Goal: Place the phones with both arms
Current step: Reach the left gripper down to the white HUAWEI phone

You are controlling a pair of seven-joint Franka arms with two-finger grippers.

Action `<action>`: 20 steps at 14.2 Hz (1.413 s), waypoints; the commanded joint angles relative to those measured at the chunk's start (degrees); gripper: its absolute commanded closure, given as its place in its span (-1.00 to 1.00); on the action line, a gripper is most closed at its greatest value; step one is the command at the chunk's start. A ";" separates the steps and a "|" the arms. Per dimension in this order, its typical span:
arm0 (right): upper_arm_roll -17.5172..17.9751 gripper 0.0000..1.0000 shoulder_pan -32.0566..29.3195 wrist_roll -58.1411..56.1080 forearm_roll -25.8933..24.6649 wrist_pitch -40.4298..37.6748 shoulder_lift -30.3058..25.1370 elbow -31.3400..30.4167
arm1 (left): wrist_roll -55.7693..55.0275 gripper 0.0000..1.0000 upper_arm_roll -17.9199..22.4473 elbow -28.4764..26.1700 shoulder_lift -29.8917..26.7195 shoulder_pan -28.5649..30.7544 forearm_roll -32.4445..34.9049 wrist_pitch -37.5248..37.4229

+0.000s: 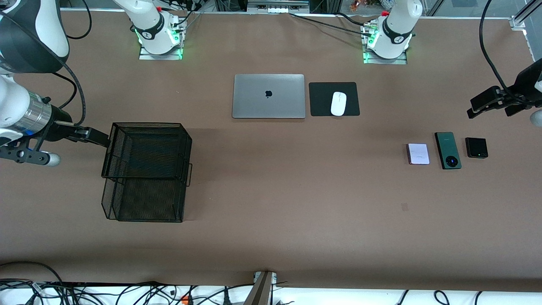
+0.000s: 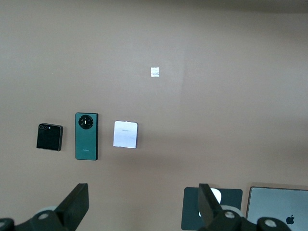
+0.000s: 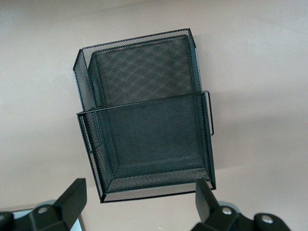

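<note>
So the three phones are lined up in a row toward the left arm's end of the table: the white-pink phone [image 1: 418,153], then the dark green phone [image 1: 448,150] with its round camera ring right beside it, then the black phone [image 1: 476,148] closest to that end, each just apart from the next and none of them touched yet. The left gripper [image 1: 493,103] hangs in the air over bare table near the black one, and from the left wrist view its fingers [image 2: 76,204] are spread wide with nothing between them. Over toward the right arm's end sits a black mesh basket [image 1: 146,171] with two stacked trays, both looking empty, and the right gripper [image 1: 91,135] hovers by the basket's upper rim, fingers [image 3: 72,196] spread apart too, holding nothing. Farther from the front camera there's a closed laptop [image 1: 269,96] and a mouse [image 1: 338,103] on a black mouse pad [image 1: 322,99], not part of this. Looks to me like nothing has started: I'd guess the next move is the left gripper dropping onto one phone, and since they lie flat on the table it'll need to pinch across the thin edges, then probably a hand-over since the basket is well apart from the phones
</note>
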 commanded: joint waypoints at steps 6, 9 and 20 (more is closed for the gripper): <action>0.10 -1.00 -0.38 -0.63 1.97 0.21 -0.47 -0.83 | 1.45 -1.00 0.90 -2.01 -1.51 0.13 -0.65 -2.17; 0.10 -1.00 -0.38 -0.72 1.88 0.13 -0.47 -0.74 | 2.40 -1.00 0.99 -4.20 -0.03 0.74 2.24 -0.08; 0.10 -1.00 -0.29 -0.72 1.62 -0.14 -0.47 -0.83 | 6.63 -1.00 0.02 -8.50 5.08 0.04 7.35 5.19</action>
